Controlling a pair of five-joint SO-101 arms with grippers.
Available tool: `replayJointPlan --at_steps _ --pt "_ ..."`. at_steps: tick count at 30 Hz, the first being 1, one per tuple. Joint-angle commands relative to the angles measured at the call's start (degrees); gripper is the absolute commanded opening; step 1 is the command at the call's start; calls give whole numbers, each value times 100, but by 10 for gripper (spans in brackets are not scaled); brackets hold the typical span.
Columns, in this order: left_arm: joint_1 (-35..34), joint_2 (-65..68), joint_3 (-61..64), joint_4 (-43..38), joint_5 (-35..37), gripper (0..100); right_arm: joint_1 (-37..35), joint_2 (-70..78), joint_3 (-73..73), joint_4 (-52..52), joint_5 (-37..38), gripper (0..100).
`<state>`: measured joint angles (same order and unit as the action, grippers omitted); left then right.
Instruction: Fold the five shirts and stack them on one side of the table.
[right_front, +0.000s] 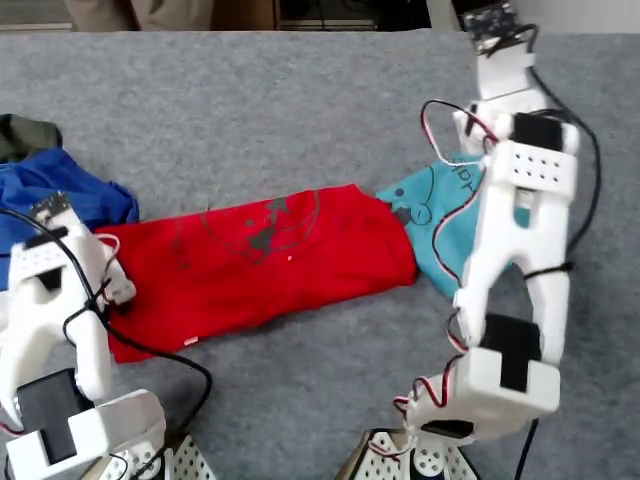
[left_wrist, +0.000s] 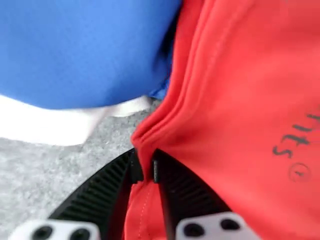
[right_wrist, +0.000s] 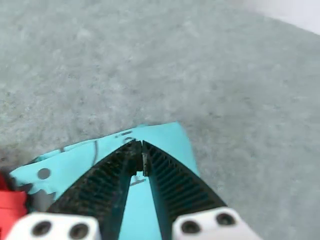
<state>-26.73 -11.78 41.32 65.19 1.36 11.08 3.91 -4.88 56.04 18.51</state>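
1. Print in dark ink sits on the chest of the red shirt (right_front: 300, 260), a round graphic with some lettering. The teal shirt (right_front: 440, 215) carries a dark line drawing and a few letters. Only a few letters are clear enough to make out.
2. The left arm stands at the near left corner of the table (right_front: 250, 110), its wrist bent down over the red shirt's left end. The left gripper (left_wrist: 145, 167) is clamped tight on a folded edge of the red cloth, which bunches up between the two black fingers.
3. The right arm rises from the near right edge and stretches toward the far side, its wrist tipped down over the teal shirt. The right gripper (right_wrist: 139, 152) has its fingertips pressed together well above the teal cloth. No fabric is caught between them.
4. The red shirt lies folded into a long band across the middle of the table. Its long axis runs from near left to far right, and its right end overlaps the teal shirt.
5. A blue shirt (right_front: 60, 185) is heaped at the left edge, touching the red one, with white cloth (left_wrist: 50, 125) beneath it. A dark green garment (right_front: 25, 135) lies just beyond the blue shirt.
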Motion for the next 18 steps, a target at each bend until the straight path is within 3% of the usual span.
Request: replayJointPlan --at_steps 1,6,13,18 --pt "9 -66 -1222 756 -53 19 365 -576 -233 -123 -53 12" --pt "448 -66 -2356 1336 -53 19 778 -426 -163 -738 -53 12" --pt "2365 -22 -2796 1714 334 19 1332 567 -13 -1960 -62 12" --pt "3745 -13 -3024 1556 387 19 1868 1719 22 -3015 -1257 12"
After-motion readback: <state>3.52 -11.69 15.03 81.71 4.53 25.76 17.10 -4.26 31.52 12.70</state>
